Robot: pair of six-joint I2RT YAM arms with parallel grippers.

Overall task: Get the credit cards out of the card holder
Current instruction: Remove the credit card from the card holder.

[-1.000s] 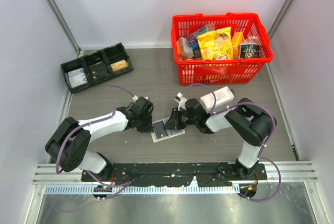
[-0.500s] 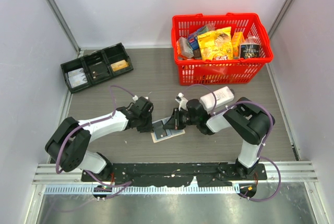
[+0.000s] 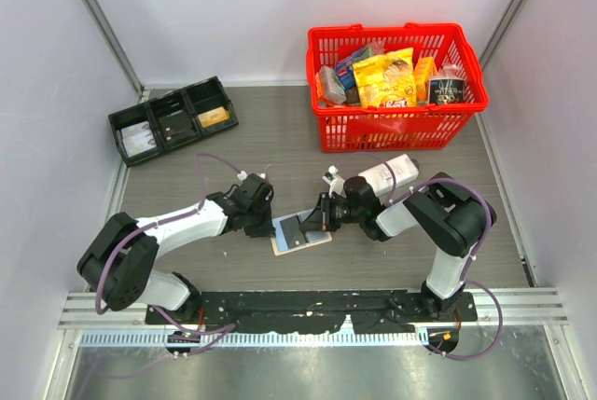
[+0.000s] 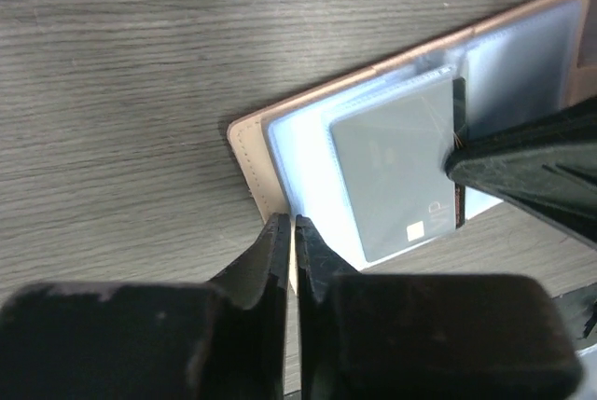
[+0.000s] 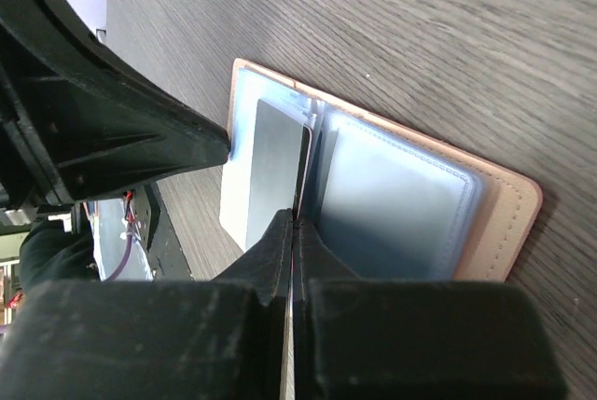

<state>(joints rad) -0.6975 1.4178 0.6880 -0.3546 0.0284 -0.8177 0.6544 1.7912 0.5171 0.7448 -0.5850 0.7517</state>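
Near the middle of the table's front, between the two arms, the flat tan card holder with pale blue clear sleeves lies open, its long axis running roughly from 8 to 2 o'clock in the top view. Its 9 o'clock tan edge is pinched by the pressed-together left gripper. The right gripper, at 3 o'clock, appears closed on the edge of a thin grey credit card. A straight pull toward 3 o'clock is judged to be called for. The grey wood-grain table is flat. A red plastic basket at 1 o'clock and a black three-compartment tray at 10 o'clock stand well apart.
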